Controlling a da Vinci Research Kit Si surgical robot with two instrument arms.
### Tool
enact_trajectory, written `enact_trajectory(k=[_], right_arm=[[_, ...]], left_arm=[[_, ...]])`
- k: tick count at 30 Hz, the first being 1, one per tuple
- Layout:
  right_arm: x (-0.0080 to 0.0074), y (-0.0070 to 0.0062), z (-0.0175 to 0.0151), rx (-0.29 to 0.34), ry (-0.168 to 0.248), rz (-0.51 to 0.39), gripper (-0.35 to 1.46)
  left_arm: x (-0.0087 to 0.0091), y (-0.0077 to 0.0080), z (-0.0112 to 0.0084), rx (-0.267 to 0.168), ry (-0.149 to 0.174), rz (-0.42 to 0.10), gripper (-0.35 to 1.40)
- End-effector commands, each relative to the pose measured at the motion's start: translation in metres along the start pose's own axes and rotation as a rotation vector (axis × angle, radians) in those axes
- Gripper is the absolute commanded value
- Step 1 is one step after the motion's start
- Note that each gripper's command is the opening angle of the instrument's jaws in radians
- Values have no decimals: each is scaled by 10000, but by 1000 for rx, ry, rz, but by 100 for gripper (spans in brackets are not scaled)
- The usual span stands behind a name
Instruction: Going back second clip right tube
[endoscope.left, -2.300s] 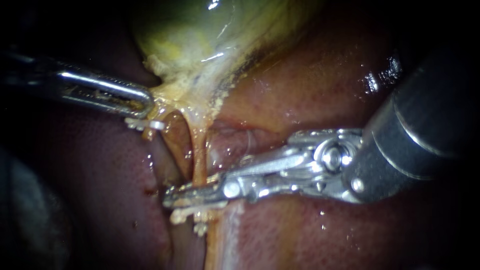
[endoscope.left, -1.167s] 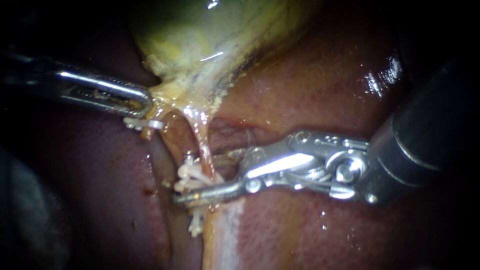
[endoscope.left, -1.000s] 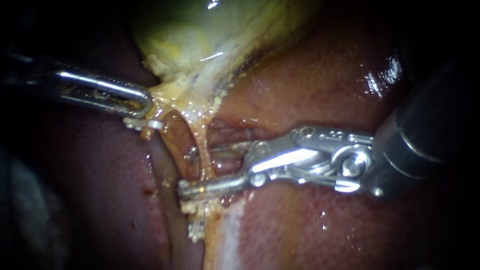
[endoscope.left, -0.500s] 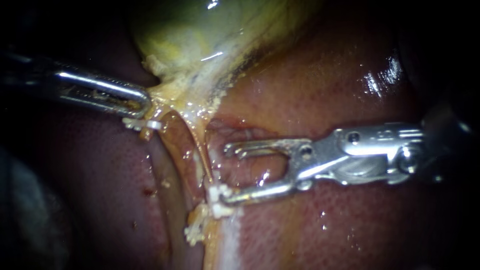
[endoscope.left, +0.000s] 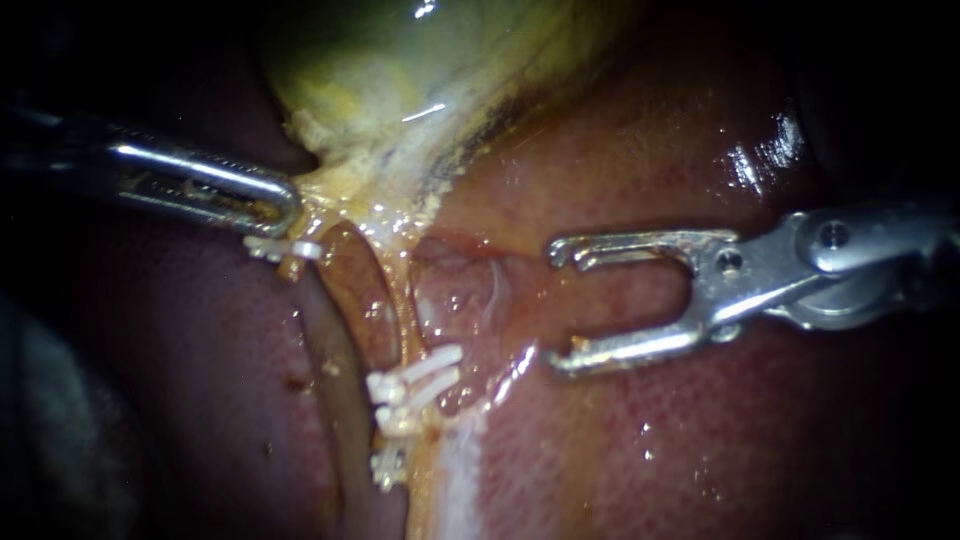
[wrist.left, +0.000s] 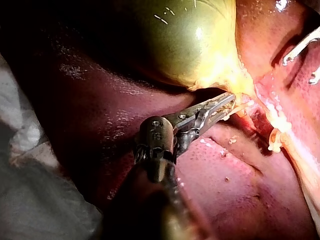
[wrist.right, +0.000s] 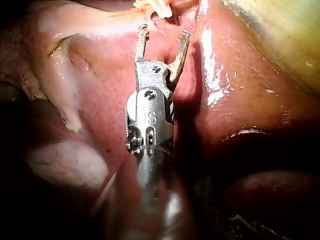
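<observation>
The right tube (endoscope.left: 400, 300) runs down from the gallbladder (endoscope.left: 400, 60). Two white clips (endoscope.left: 418, 376) lie across the tube close together, and a third clip (endoscope.left: 386, 466) sits lower on it. My right instrument (endoscope.left: 555, 306) stands to the right of these clips, its jaws open and empty and apart from the tube. In the right wrist view the same open jaws (wrist.right: 162, 39) point at the clips (wrist.right: 160, 7) just ahead. My left instrument (endoscope.left: 290, 205) is shut on the yellow tissue at the gallbladder's neck, as the left wrist view (wrist.left: 229, 101) also shows.
Another white clip (endoscope.left: 286, 247) sits just below the left jaws on the left tube. Wet red liver (endoscope.left: 620, 150) surrounds the tubes. In the left wrist view the right instrument's open jaws (wrist.left: 305, 55) show beyond the clips (wrist.left: 275, 139). White cloth (wrist.left: 30, 150) lies beside the liver.
My right instrument's jaws, which were around the right tube, opened and drew back to the right. A white clip stays on the tube where they were. The left instrument held still.
</observation>
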Motion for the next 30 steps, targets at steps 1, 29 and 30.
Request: enact_trajectory(k=[1, 29, 30], right_arm=[[0, 0, -1, 1, -3, -2, 50], [-2, -5, -9, 5, -14, -5, 50], [-1, -5, -9, 5, -14, -5, 50]], left_arm=[[0, 0, 0, 0, 0, 0, -35], [-10, -25, 63, 11, 2, 13, -35], [-10, -25, 63, 11, 2, 13, -35]])
